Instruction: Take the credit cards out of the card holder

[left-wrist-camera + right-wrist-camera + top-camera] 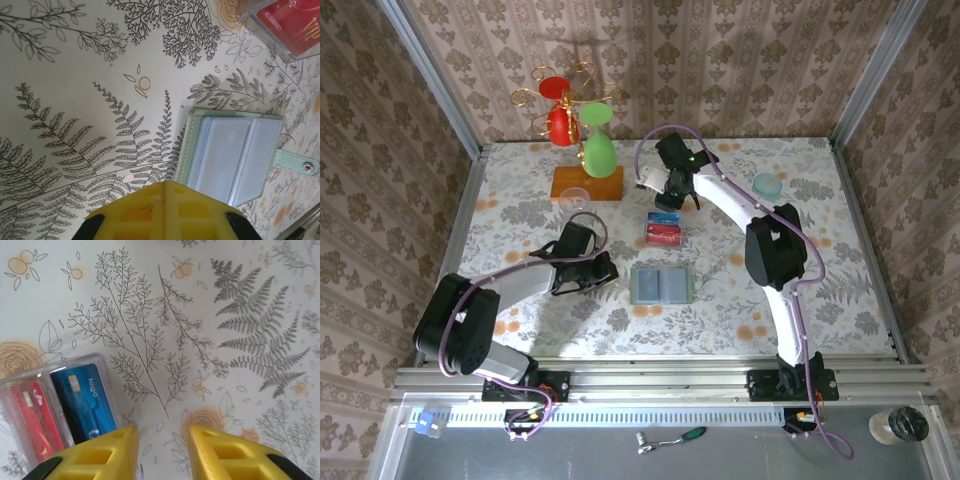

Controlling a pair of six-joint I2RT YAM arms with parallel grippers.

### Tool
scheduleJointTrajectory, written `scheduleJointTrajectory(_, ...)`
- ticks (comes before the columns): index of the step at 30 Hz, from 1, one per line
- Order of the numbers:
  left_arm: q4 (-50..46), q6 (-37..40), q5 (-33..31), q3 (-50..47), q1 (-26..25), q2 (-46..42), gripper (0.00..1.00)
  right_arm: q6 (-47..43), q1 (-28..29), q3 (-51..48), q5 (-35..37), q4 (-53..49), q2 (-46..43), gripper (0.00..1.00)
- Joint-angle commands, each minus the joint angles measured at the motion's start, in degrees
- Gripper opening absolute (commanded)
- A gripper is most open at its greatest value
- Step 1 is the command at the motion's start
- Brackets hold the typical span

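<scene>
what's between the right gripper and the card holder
The clear tray holding the credit cards sits between the right gripper and the open card holder, seen in the top view.

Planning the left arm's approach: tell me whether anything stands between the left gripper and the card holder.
Nothing visible does. Only bare tablecloth lies between the left gripper and the open card holder; the clear tray sits farther back.

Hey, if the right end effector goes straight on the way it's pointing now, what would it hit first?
Probably the floral tablecloth. The right end effector points down at bare cloth beside the clear tray of credit cards, not at the tray itself. Depth is hard to judge.
</scene>
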Motion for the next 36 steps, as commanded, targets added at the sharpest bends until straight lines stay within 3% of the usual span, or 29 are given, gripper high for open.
scheduleJointTrajectory(1, 0.54, 0.67, 1.06, -0.16, -0.34, -0.93, 0.00, 3.97, 0.72, -2.86, -0.27, 2.49, -6.19, 0.32)
scheduleJointTrajectory(7, 1.83, 0.32, 0.84, 0.30, -1.91, -0.03, 0.00, 15.33, 2.85, -11.17, -2.17, 6.00, -12.69, 0.32)
scheduleJointTrajectory(25, 5.36, -1.48, -0.93, -1.68, -8.19, 0.35, 0.00, 62.98, 5.69, -42.62, -12.60, 21.26, -31.42, 0.27)
scheduleJointTrajectory(36, 7.65, -2.54, -2.54, -4.01, -9.97, 1.50, 0.00, 78.36, 6.04, -52.13, -23.28, 27.28, -32.05, 0.25)
